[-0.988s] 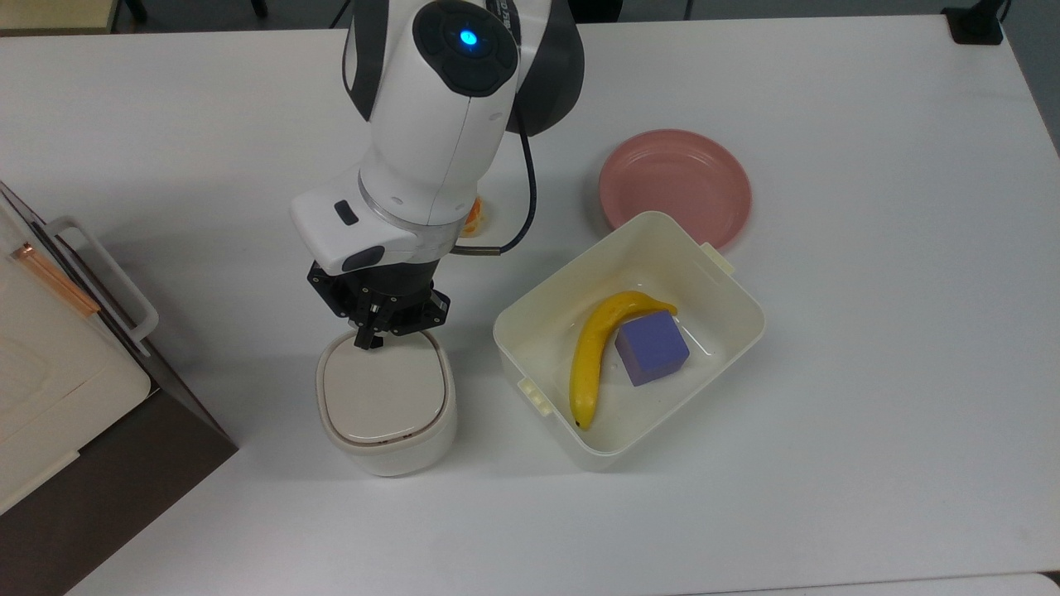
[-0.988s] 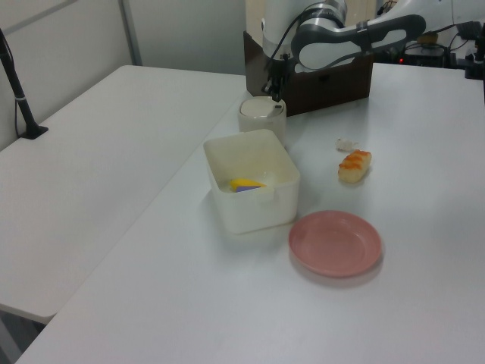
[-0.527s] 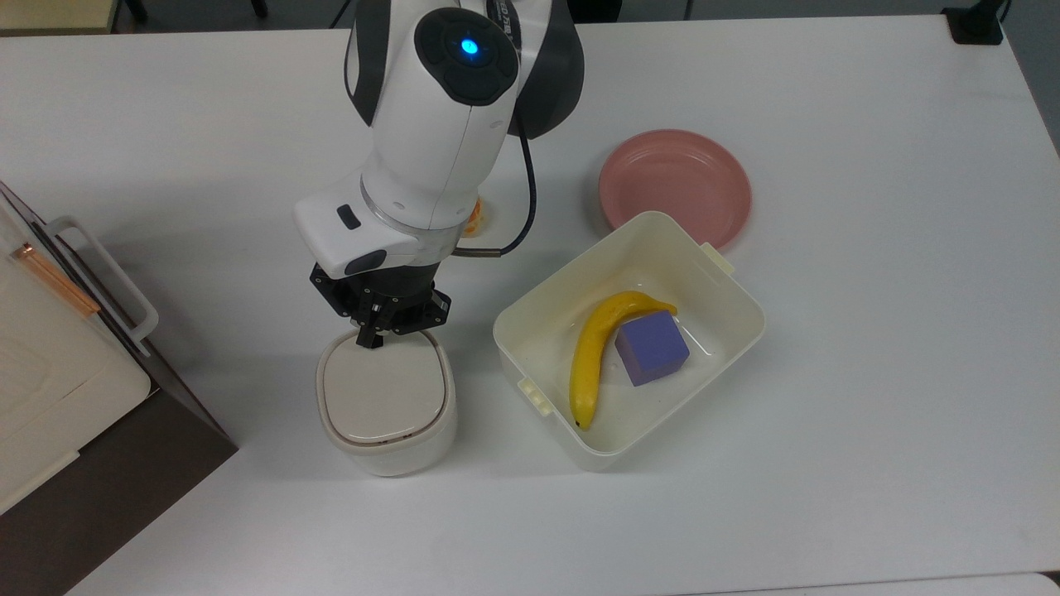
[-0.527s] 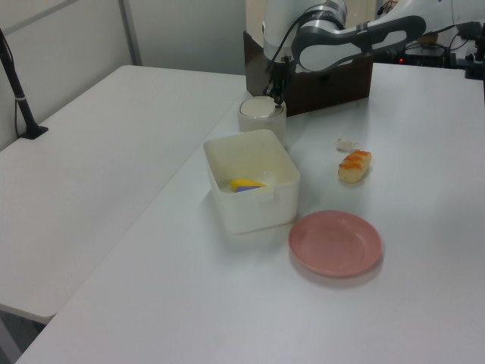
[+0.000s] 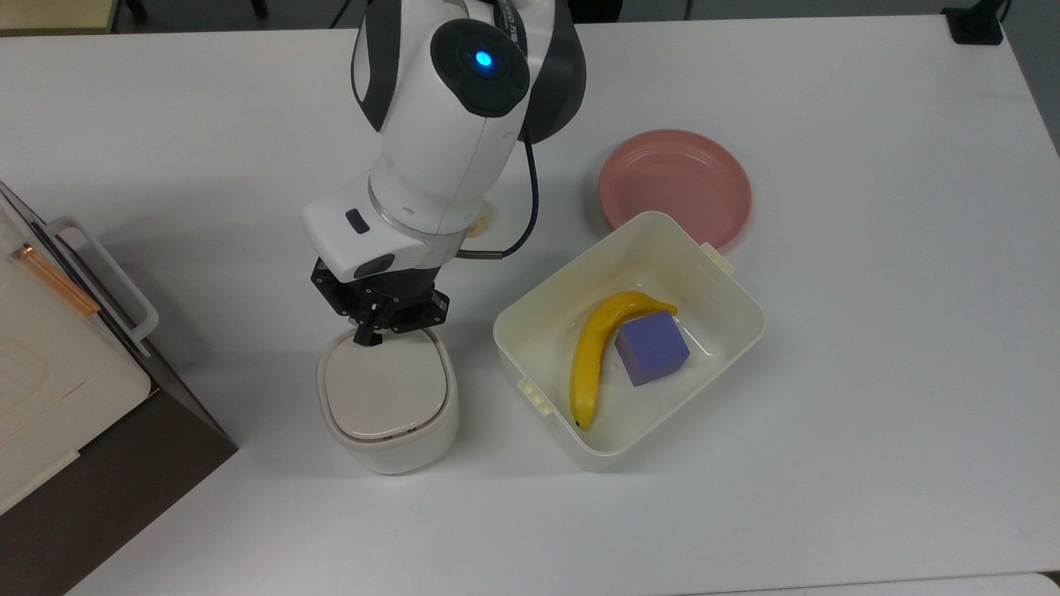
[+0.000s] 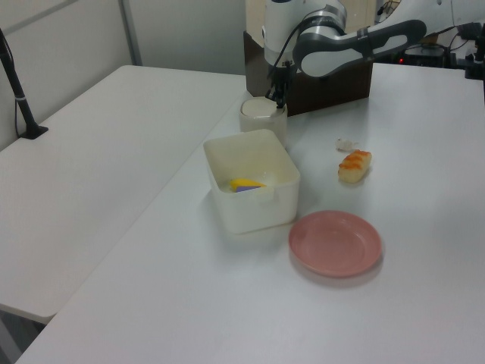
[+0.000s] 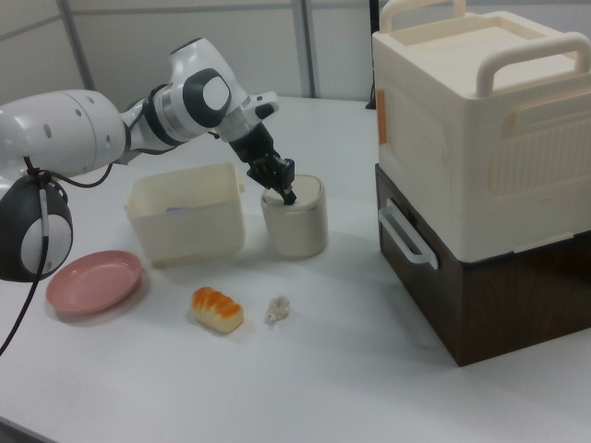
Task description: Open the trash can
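Small cream trash can (image 5: 387,401) with flat beige lid (image 5: 383,387) closed, standing on the white counter (image 5: 869,372) just beside the lidless tub (image 5: 628,339) holding a banana (image 5: 592,352) and purple cube (image 5: 652,348). Gripper (image 5: 367,336) poised with fingers pinched together, holding nothing, tips down at the lid's edge on the arm's side. Lid surface stretching away from the fingertips; contact probably at that near edge.

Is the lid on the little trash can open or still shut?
Shut. The trash can has its beige lid lying flat and flush inside the rim, with the gripper at the lid's far edge in the top view.
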Robot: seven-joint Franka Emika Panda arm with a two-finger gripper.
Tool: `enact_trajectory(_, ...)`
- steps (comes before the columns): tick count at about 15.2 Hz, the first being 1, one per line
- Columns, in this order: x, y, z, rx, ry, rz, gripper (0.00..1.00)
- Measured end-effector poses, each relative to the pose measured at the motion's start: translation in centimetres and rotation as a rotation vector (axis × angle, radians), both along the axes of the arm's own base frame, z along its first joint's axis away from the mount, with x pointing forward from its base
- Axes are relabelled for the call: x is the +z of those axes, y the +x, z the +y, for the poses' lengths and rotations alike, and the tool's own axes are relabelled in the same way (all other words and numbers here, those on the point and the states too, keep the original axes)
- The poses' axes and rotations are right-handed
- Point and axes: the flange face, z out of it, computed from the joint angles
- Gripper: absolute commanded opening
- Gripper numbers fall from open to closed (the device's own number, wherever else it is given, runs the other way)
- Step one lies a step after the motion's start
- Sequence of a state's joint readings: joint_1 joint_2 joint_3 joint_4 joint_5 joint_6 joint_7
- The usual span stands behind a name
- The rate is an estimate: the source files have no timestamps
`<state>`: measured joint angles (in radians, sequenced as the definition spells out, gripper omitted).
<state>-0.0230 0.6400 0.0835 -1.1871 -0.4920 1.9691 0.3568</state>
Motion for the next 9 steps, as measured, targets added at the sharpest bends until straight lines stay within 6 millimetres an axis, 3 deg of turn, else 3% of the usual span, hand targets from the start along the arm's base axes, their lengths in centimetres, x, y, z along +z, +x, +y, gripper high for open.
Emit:
enact_trajectory(5, 0.4, -0.1, -0.3, -0.011, -0.010, -0.008, 0.00)
enact_trajectory(9, 4.8, -0.8, -3.0, -0.089, 0.121, -0.073, 0.00)
